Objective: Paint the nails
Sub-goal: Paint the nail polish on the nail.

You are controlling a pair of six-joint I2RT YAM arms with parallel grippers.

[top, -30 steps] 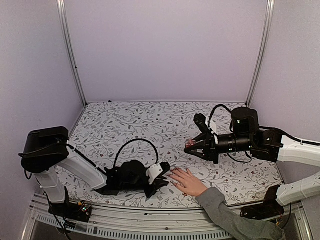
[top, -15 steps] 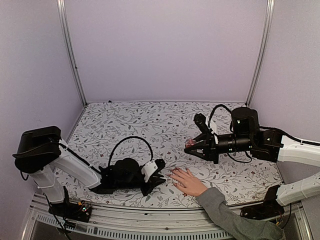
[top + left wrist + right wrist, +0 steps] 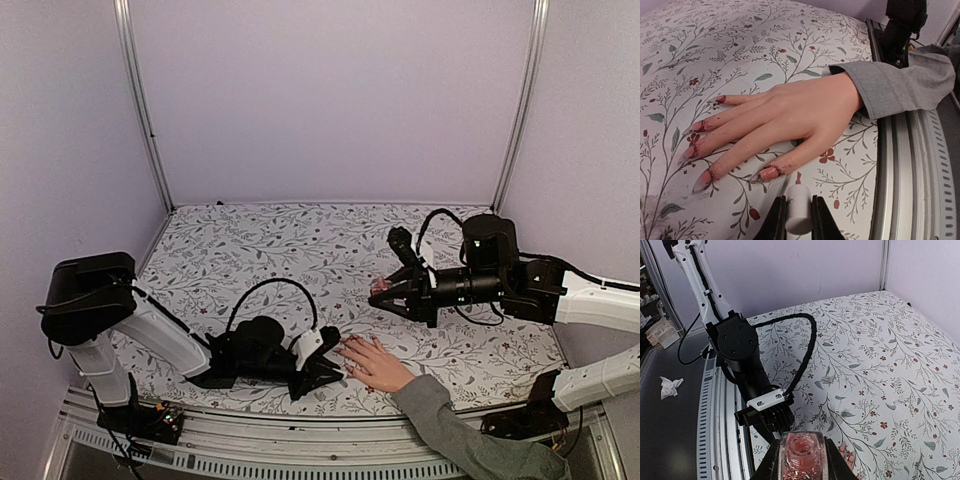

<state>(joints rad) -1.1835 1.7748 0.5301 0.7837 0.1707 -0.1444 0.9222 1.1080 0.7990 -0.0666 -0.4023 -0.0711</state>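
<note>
A light-skinned hand (image 3: 790, 115) with a grey sleeve (image 3: 895, 85) lies flat, palm down, on the floral table (image 3: 260, 250). Its nails (image 3: 694, 150) carry pink-red polish, smeared onto the skin around them; the thumb nail (image 3: 767, 173) is pink too. My left gripper (image 3: 798, 220) is shut on a white cylindrical brush handle (image 3: 798, 207), its end just short of the thumb tip. In the top view that gripper (image 3: 325, 368) lies low beside the fingertips of the hand (image 3: 372, 362). My right gripper (image 3: 802, 465) is shut on an open bottle of glittery pink polish (image 3: 803, 452), held above the table behind the hand.
A metal rail (image 3: 905, 165) runs along the near table edge under the sleeve. The left arm's black cable (image 3: 270, 290) loops up over its wrist. A crumpled tissue (image 3: 671, 386) lies off the table beyond the rail.
The left gripper drew back to the left, away from the hand, then came forward again to the fingertips. The right arm, bottle and hand have stayed put.
</note>
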